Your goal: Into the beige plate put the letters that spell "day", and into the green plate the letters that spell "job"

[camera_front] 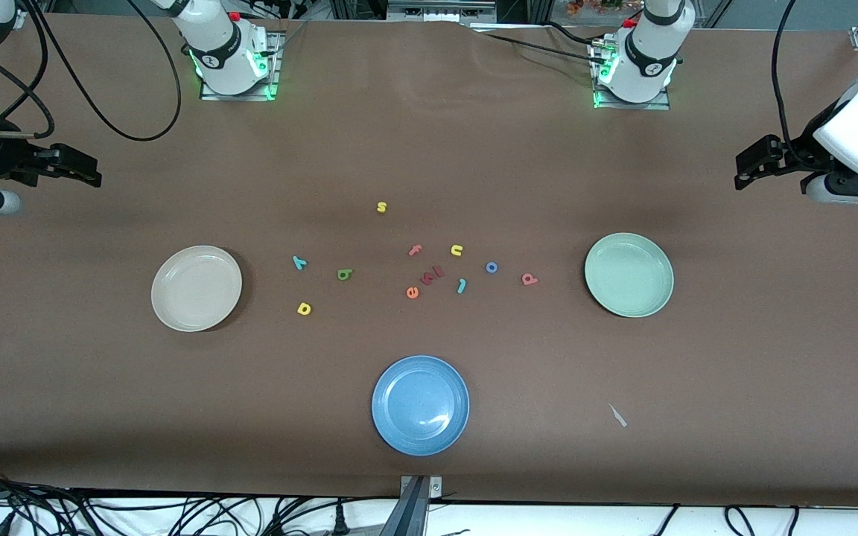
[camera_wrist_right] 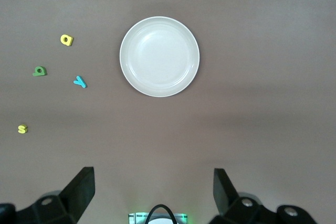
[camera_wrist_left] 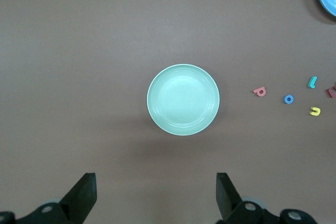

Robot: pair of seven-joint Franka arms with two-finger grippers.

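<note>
Sorting has not begun: all three plates lie bare, beige plate [camera_front: 196, 288] toward the right arm's end, green plate [camera_front: 628, 274] toward the left arm's, all letters mid-table between them, while left gripper [camera_front: 751, 170] and right gripper [camera_front: 80, 170] hang wide-jawed over the table's ends, so a descent onto one small letter, perhaps the teal y [camera_front: 299, 262], seems called for.

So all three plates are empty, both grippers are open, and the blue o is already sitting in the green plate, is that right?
Not quite. The blue o is not in the green plate; it lies on the table beside the salmon-red letter, as the front view shows. The rest holds: the beige plate and blue plate are empty too, and the left gripper and right gripper are open.
</note>
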